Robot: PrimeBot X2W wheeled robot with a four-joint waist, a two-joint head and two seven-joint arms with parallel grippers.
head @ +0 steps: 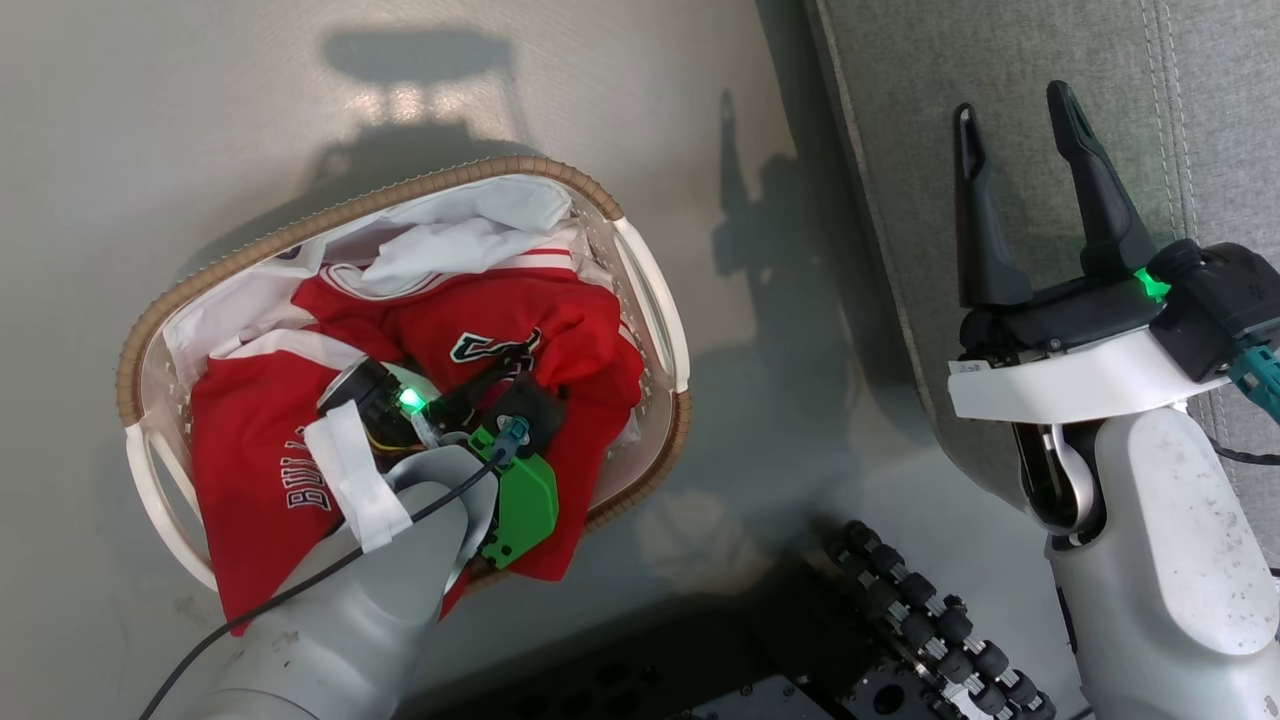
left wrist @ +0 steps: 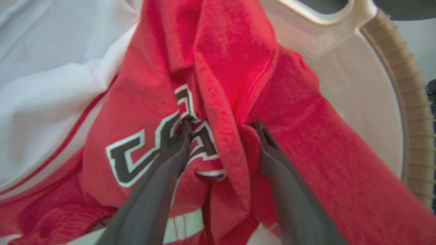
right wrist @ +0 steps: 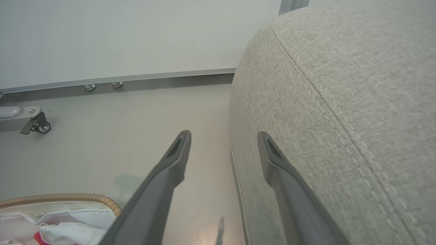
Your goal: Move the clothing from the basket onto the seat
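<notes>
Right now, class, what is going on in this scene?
The robot's left pincer is down in the laundry basket, its fingers apart and pressed into a red jersey, a fold between them. The right pincer hangs open and empty by the edge of the grey sofa seat. Nothing is lifted yet.

Left arm (head: 370, 600): pale grey, comes up from the bottom left and reaches forward and down.
Left wrist (head: 430, 420): has a white band, a green part and a small green light that is lit.
Left gripper (left wrist: 223, 123): points down, away from the robot.
Left fingers (left wrist: 160, 177): dark and long, spread apart, tips pushed into the clothing (left wrist: 306, 170), with a fold of it between them.
Right arm (head: 1150, 540): white, stands at the lower right.
Right gripper (head: 1012, 100): points forward and is held up in the air, with a green light at its base.
Right fingers (right wrist: 163, 177): wide apart and empty.
</notes>
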